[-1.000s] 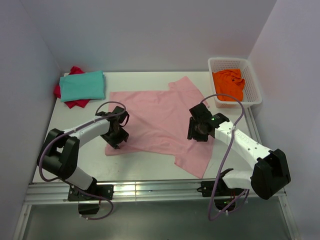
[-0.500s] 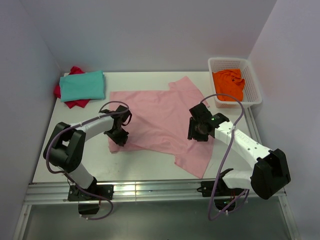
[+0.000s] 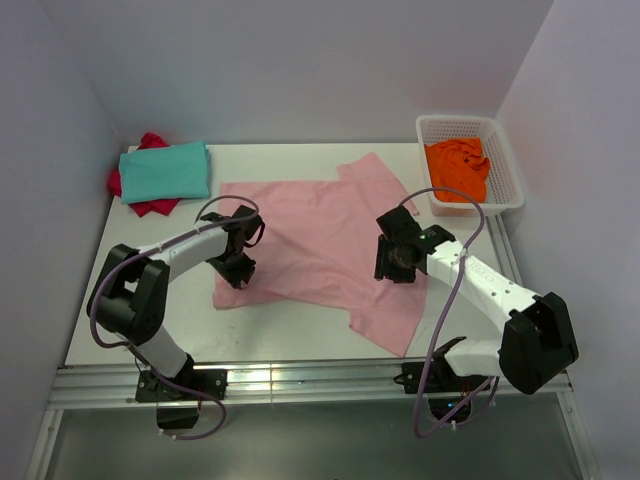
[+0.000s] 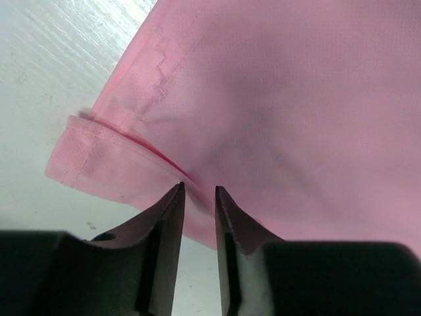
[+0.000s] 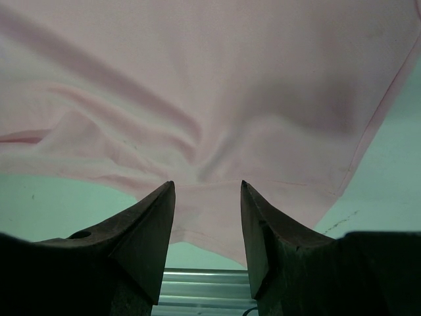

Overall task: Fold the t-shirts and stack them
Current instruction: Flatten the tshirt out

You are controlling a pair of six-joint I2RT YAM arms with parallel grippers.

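A pink t-shirt [image 3: 310, 235] lies spread flat in the middle of the white table [image 3: 150, 300]. My left gripper [image 3: 238, 268] is at its near-left corner. In the left wrist view [image 4: 199, 191] the jaws are nearly together, with no cloth pinched between the tips, over the pink t-shirt [image 4: 296, 99] beside a folded-over hem. My right gripper [image 3: 395, 262] is over the shirt's right side. In the right wrist view [image 5: 207, 187] its jaws stand wide apart just above the pink t-shirt [image 5: 197, 79], holding nothing.
A folded teal shirt [image 3: 165, 170] lies on a red shirt [image 3: 150, 207] at the far left. A white basket [image 3: 507, 170] at the far right holds an orange shirt [image 3: 458, 168]. The table's metal front rail [image 3: 300, 385] runs along the near edge.
My left gripper has shifted slightly away from the near edge. The shirt's near-left corner drew in and then spread back out. The right arm has hardly moved.
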